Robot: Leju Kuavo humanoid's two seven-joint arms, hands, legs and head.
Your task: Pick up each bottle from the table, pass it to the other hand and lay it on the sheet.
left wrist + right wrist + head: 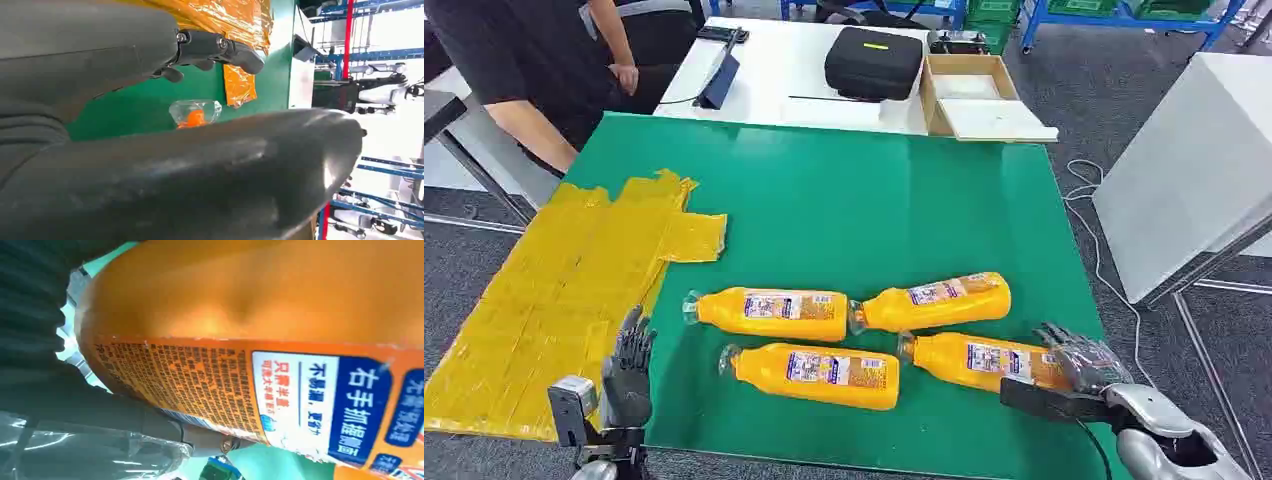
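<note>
**Right hand on the near-right bottle**

4 orange bottles lie near the green table's (844, 190) front edge. The right hand (1079, 362), wrapped in clear film, rests open on the base of the near-right bottle (979, 360); its fingers are mostly hidden. The left hand (628, 368) is open and empty beside the yellow sheet (544, 300), which runs off the left edge.

Four bottles lie on their sides on the table (844, 190), two in front, two behind. The right hand (1079, 362) lies on the front right bottle (984, 361). The sheet (554, 290) covers the table's left edge; the left hand (629, 375) stands beside it.
</note>
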